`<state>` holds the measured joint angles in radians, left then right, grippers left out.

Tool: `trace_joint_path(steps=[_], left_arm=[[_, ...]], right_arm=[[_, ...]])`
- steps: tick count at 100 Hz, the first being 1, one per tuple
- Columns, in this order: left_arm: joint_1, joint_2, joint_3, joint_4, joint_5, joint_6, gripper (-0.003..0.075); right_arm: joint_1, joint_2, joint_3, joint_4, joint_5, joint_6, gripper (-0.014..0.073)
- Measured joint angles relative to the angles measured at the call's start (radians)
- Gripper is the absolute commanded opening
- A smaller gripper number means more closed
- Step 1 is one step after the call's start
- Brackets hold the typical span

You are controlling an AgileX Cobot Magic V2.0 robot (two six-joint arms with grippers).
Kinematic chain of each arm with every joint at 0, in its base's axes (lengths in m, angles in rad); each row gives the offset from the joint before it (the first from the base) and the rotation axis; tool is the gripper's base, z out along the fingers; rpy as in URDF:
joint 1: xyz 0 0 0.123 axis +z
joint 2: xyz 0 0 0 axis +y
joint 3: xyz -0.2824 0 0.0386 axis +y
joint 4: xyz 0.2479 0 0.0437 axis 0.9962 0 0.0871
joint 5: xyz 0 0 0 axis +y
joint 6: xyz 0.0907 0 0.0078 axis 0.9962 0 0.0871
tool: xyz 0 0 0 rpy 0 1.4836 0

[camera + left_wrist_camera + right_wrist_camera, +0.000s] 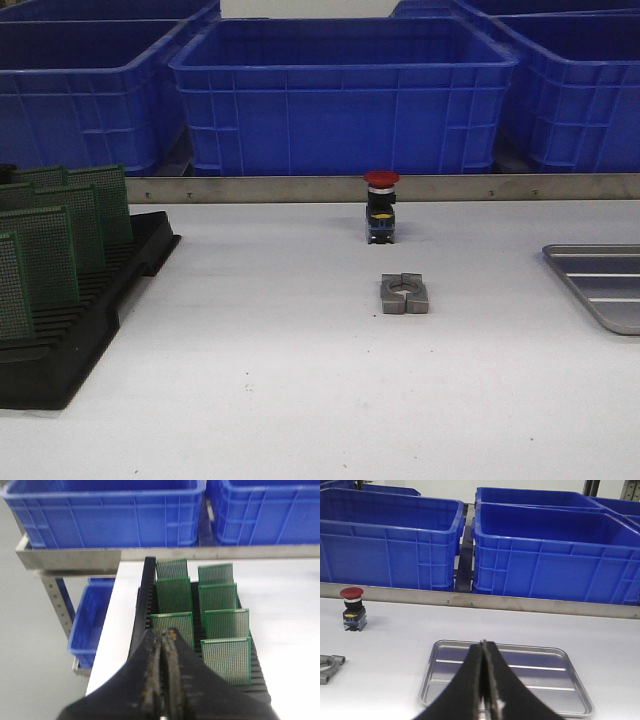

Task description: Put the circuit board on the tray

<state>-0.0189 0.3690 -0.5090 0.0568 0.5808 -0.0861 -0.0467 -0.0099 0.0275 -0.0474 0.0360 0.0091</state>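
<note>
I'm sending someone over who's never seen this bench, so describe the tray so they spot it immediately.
Start at the white table before the blue crates. At its right edge lies the tray, flat, silver-grey metal, rounded corners, ribbed floor. Unlike the black rack opposite, it holds nothing.

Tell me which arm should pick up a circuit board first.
Left. Its tool, closed and empty, is held in front of the black rack of circuit boards; the right tool is in front of the tray.
</note>
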Motion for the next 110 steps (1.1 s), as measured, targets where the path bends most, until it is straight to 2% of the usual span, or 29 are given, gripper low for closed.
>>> trace_joint_path(steps=[9, 14, 21, 33, 38, 43, 57, 73, 88, 100, 110], left_arm=[[0.000, 0.108, -0.068, 0.000, 0.021, 0.000, -0.0015], [0.000, 0.165, -0.107, 0.000, 0.035, 0.000, 0.0011], [0.000, 0.246, -0.161, 0.000, 0.061, 0.000, 0.0095], [0.000, 0.380, -0.246, -0.011, 0.099, 0.050, 0.0304], [0.000, 0.432, -0.284, -0.027, 0.121, 0.094, 0.0360], [0.000, 0.484, -0.319, -0.051, 0.145, 0.150, 0.0384], [0.000, 0.640, -0.413, -0.125, 0.242, 0.380, 0.0370], [0.000, 0.803, -0.490, -0.250, 0.384, 0.828, 0.0365], [0.000, 0.917, -0.512, -0.376, 0.422, 1.201, 0.0330], [0.000, 0.988, -0.512, -0.430, 0.426, 1.406, 0.0295], [0.000, 1.028, -0.512, -0.437, 0.426, 1.513, 0.0281]], right_arm=[[0.000, 0.000, 0.000, 0.000, 0.000, 0.000, -0.0060], [0.000, 0.000, 0.000, 0.000, 0.000, 0.000, -0.0060], [0.000, 0.000, 0.000, 0.000, 0.000, 0.000, -0.0060], [0.000, 0.000, 0.000, 0.000, 0.000, 0.000, -0.0060], [0.000, 0.000, 0.000, 0.000, 0.000, 0.000, -0.0060], [0.000, 0.000, 0.000, 0.000, 0.000, 0.000, -0.0060], [0.000, 0.000, 0.000, 0.000, 0.000, 0.000, -0.0060], [0.000, 0.000, 0.000, 0.000, 0.000, 0.002, -0.0060], [0.000, 0.000, 0.000, 0.000, 0.000, 0.002, -0.0060], [0.000, 0.000, 0.000, 0.000, 0.000, 0.002, -0.0060], [0.000, 0.000, 0.000, 0.000, 0.000, 0.002, -0.0060]])
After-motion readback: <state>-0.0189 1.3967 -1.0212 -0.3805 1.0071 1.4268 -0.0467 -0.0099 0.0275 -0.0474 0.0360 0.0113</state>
